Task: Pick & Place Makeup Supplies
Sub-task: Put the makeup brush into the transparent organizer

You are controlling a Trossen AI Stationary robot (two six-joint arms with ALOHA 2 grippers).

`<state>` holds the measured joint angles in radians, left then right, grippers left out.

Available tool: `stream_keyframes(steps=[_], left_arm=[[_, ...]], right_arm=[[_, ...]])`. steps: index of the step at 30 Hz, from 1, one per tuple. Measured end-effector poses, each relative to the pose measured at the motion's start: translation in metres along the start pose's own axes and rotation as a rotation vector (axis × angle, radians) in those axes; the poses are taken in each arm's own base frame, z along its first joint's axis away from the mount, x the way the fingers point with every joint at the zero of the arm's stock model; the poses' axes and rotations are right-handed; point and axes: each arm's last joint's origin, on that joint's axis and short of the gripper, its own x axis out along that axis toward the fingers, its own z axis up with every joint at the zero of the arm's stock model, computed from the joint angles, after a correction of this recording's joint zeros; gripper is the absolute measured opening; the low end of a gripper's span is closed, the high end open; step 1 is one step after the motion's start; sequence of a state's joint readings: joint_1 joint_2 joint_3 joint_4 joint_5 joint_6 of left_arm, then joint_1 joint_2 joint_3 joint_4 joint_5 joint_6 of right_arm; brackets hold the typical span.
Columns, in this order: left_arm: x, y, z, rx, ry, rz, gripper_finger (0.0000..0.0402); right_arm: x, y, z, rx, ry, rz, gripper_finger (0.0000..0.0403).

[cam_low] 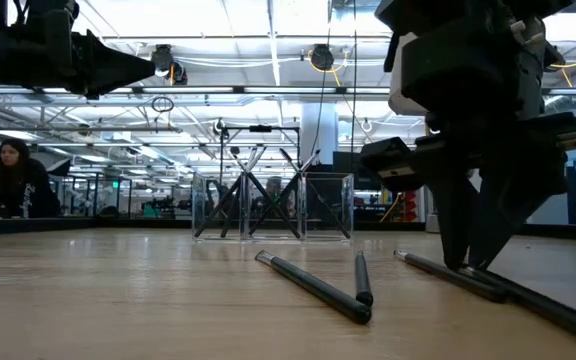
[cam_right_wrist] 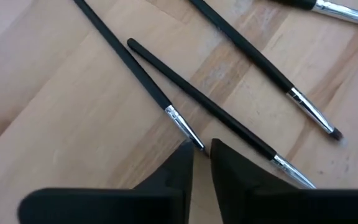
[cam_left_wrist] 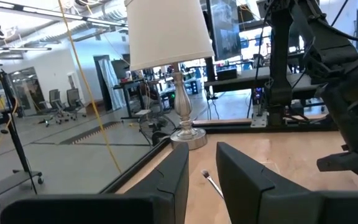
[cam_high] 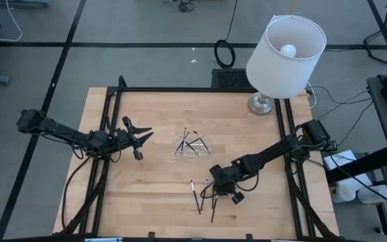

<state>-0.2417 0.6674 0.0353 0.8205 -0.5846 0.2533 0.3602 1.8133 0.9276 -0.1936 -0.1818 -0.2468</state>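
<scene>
Two pincers: one arm waits while the other is at the grasp.
Left pincer (cam_high: 142, 134): hangs above the surface (cam_high: 146, 195), fingers spread with a plain gap and nothing between them, pointing toward the tray.
Clear tray (cam_high: 180, 152): between the two pincers, beyond the right pincer's tips and ahead of the left one's; several brushes (cam_high: 193, 140) stand crossed inside it.
Right pincer (cam_right_wrist: 202, 146): down at the surface, fingers drawn almost together on the silver bristle end of one thin dark brush (cam_right_wrist: 129, 62), whose handle runs straight away from the tips.
Loose brushes: three more lie flat just beside the pinched one. A second (cam_right_wrist: 204, 99) lies close alongside it, and its silver end passes right by one finger. A third (cam_right_wrist: 247, 50) and a fourth (cam_right_wrist: 347, 9) lie farther off to that same side.
Step in hand: by the look of it, the grasp on one loose brush, with the lift not yet made.
Next move calls for: a firm pinch so close to the tip, since the long handle may swing or slip. It then needs a straight rise that does not drag the neighbouring brush, and a carry over to the tray.
</scene>
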Motion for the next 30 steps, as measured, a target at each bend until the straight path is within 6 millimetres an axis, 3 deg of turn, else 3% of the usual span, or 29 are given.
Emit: stream_keyframes(steps=[6, 17, 30], left_arm=[[0.0, 0.0, 0.0, -0.004, 0.0, 0.0, 0.009], [0.0, 0.0, 0.0, -0.006, 0.0, 0.0, 0.009], [0.0, 0.0, 0.0, -0.025, 0.001, -0.001, 0.009]], right_arm=[[0.0, 0.0, 0.0, -0.006, -0.002, 0.003, 0.0004], [-0.001, 0.004, 0.002, -0.012, -0.007, 0.003, 0.0], [-0.047, 0.026, 0.017, -0.062, -0.1, -0.134, 0.0]])
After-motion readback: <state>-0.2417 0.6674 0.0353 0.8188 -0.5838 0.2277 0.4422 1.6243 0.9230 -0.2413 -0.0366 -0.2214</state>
